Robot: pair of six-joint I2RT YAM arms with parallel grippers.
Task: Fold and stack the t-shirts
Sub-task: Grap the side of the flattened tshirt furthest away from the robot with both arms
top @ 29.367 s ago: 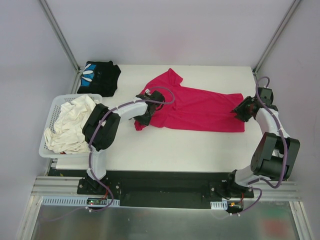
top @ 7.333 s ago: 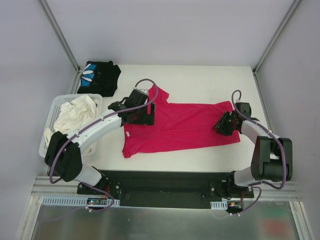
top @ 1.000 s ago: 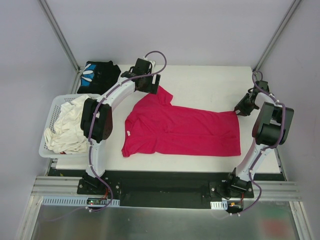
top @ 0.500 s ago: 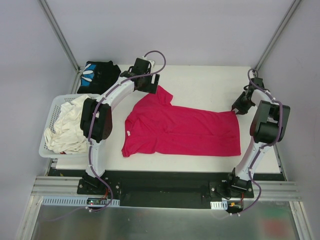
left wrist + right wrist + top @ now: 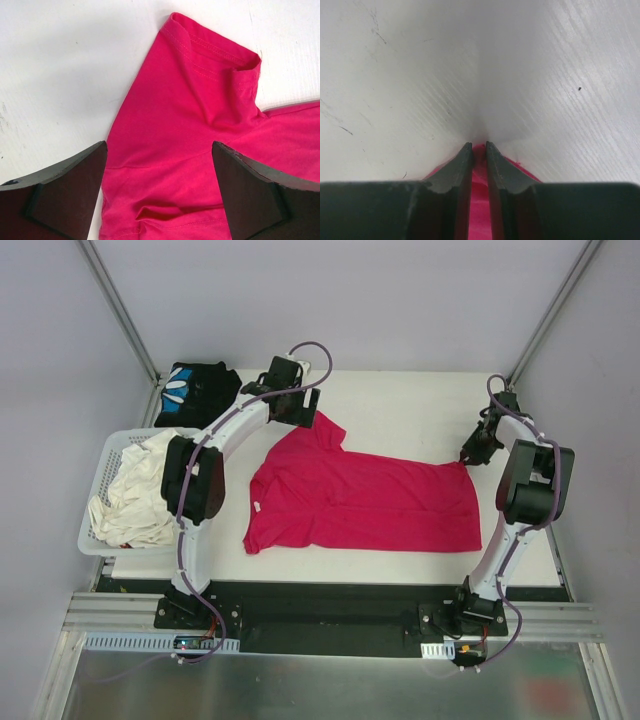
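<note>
Magenta t-shirt (image 5: 370, 505): soft, limp, light. Right jaws pinched on its three-o'clock hem corner (image 5: 464, 466); my left jaws gape empty over the eleven-o'clock sleeve (image 5: 200, 95).

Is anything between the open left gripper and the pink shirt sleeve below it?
Nothing visible does. The left gripper hangs open directly over the sleeve of the magenta-red cloth t-shirt, with bare white table beside it.
</note>
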